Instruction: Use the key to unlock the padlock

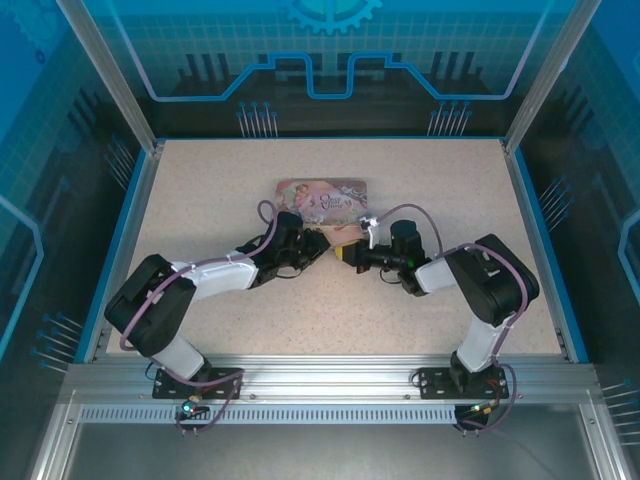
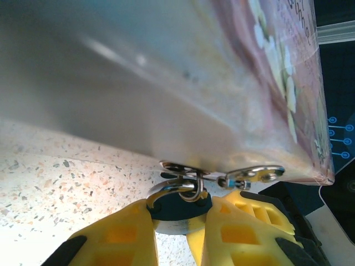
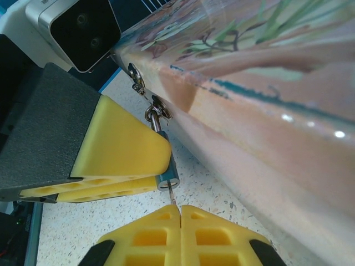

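Steadying job: the left gripper [image 2: 177,224] was pinched narrow on the padlock [image 2: 176,209], low centre of the left wrist view, likely so the body couldn't swing while the key worked.
Padlock's spot: it hung by its shackle [image 2: 189,187] from the metal loops [image 2: 252,176] on the pink tin [image 2: 166,83], just under the tin's edge and above the speckled table [image 2: 50,177].
Key hand: the right gripper [image 3: 181,213] was shut tight, its yellow tips pressed together at the bottom of the right wrist view, pinching the key [image 3: 174,198].
Key's spot: a thin stem rose from those tips to the padlock's underside; how deep it sat, I couldn't tell.
Lineup: both grippers met nose to nose mid-frame in the top view, just below the tin, presumably to hold key and keyhole on one line.
Step in hand: seating or turning the key, by my read; the shackle was hooked through the loops, so the padlock was not yet off.
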Action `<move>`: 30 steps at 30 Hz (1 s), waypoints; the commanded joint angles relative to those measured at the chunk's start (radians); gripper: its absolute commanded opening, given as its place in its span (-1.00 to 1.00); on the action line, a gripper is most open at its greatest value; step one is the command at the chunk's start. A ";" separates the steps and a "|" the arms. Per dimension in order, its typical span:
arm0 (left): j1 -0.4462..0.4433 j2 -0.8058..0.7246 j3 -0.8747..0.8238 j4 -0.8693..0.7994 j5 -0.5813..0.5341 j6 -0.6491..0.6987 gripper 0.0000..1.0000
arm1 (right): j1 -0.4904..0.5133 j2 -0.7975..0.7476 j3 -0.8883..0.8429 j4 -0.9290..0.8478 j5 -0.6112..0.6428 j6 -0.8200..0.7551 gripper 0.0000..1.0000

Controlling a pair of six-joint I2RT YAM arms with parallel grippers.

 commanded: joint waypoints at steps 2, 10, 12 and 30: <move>-0.027 0.000 0.003 0.065 0.120 -0.027 -0.93 | 0.039 0.044 0.049 0.064 0.020 -0.012 -1.00; -0.026 -0.001 0.018 0.083 0.117 -0.038 -0.93 | 0.049 0.090 0.016 0.125 0.033 -0.001 -1.00; -0.027 -0.002 0.023 0.076 0.118 -0.036 -0.93 | 0.048 0.100 0.006 0.151 0.035 0.002 -1.00; -0.050 0.031 0.006 0.087 0.122 -0.045 -0.93 | 0.046 0.099 0.062 0.290 0.067 0.115 -1.00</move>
